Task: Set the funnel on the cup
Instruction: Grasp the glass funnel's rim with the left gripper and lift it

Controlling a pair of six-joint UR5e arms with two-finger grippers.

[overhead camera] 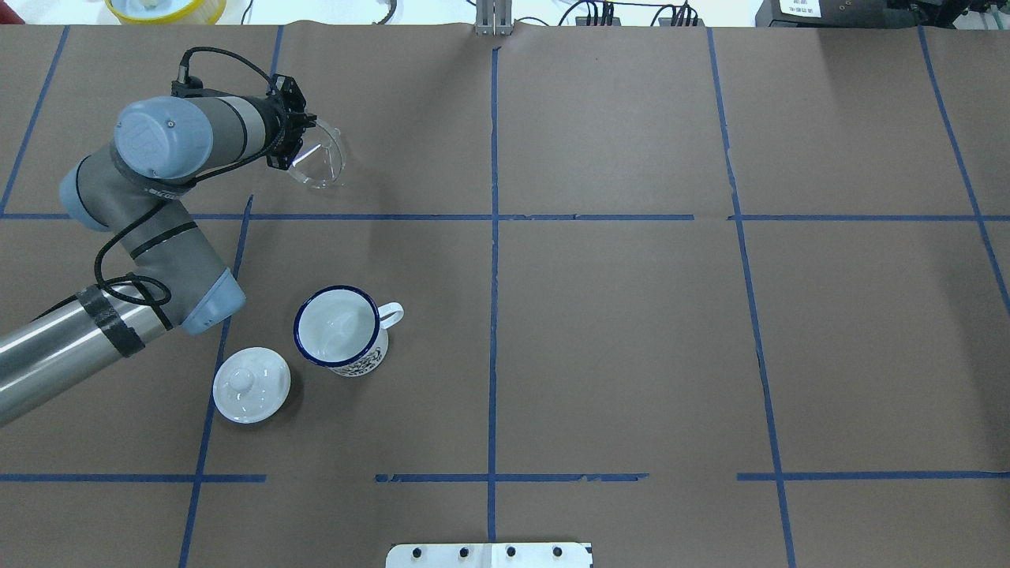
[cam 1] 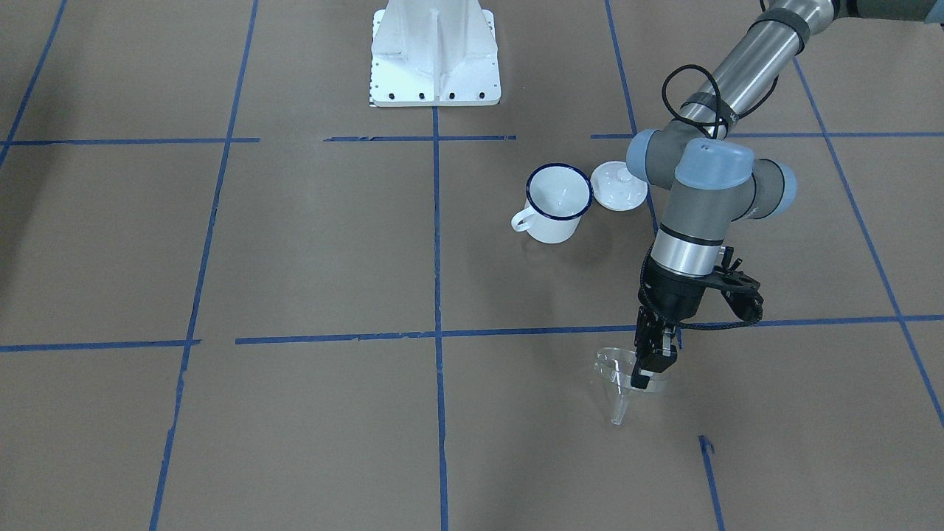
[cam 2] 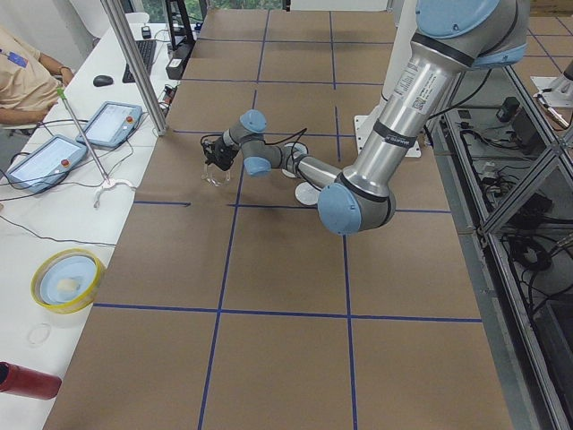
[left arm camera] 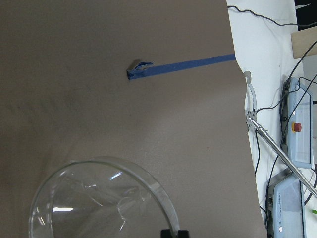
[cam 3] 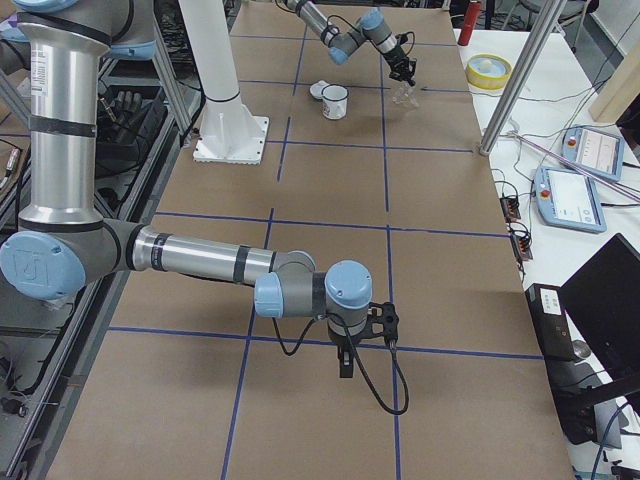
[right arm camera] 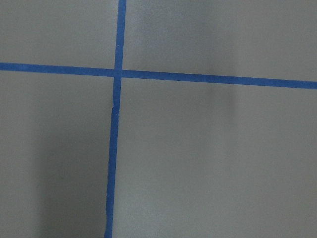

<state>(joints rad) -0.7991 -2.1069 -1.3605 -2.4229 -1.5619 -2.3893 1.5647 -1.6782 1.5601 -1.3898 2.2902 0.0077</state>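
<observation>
Now the left hand (cam 1: 653,365) grips the funnel (cam 1: 613,366) by its rim, stem pointing down. The cup (cam 1: 558,203) stands upright, well apart; whether the right hand (cam 3: 345,365) is clenched, I cannot tell.

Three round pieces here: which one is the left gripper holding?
The clear funnel, pinched at its rim by the left gripper; the blue-rimmed white mug and the knobbed white lid beside it stand free.

Left wrist view: funnel (left arm camera: 99,201) cut off by bottom edge; left gripper (left arm camera: 175,234) shows only fingertip ends there.
Front view: lid (cam 1: 613,189) partly behind left arm (cam 1: 700,193).
Right gripper (cam 3: 346,370) too small; jaw state unreadable.
</observation>
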